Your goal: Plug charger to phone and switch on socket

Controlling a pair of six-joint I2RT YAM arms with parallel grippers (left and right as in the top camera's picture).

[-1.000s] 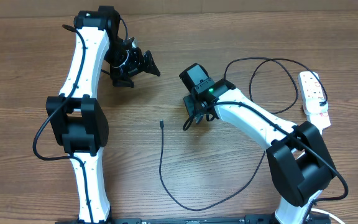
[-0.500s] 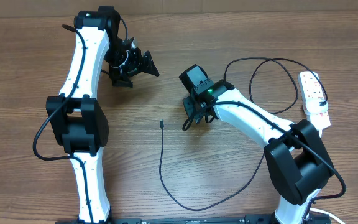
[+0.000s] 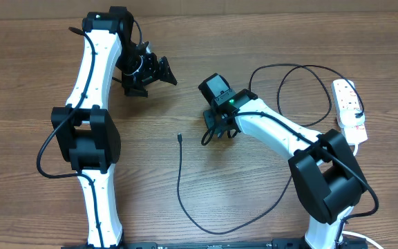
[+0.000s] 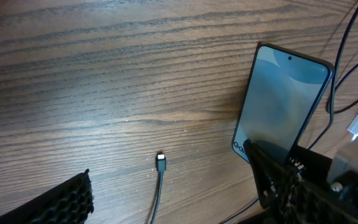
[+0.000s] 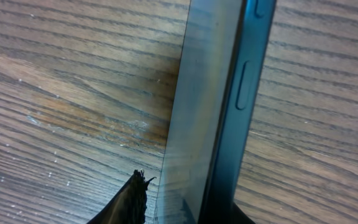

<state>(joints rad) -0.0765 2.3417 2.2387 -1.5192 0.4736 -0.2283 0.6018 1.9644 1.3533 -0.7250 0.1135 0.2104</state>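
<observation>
Right arm's elbow and shoulder links have swung a bit left since a second ago, and the right gripper (image 3: 216, 130) has crept lower with them. Left arm unchanged.

The right jaws stand loosely around the lower end of the phone (image 4: 284, 99), which sits mid-table under that wrist. In the right wrist view it reads edge-on between the pads.

The left gripper (image 3: 154, 81) hangs apart at the upper left, jaws spread wide, empty.

The charger (image 3: 178, 173) lies loose; its plug tip (image 4: 160, 161) is near the phone's lower end, not touching it. The socket (image 3: 349, 104) is at the far right edge.

Handling, as I judge it:
- The phone is rigid, with slick glass and a thin frame, so it may slip or twist. You should clamp across the long edges, clear of the side buttons.
- The cable is limp and light. Take it just behind the tip, or the tip will droop.
</observation>
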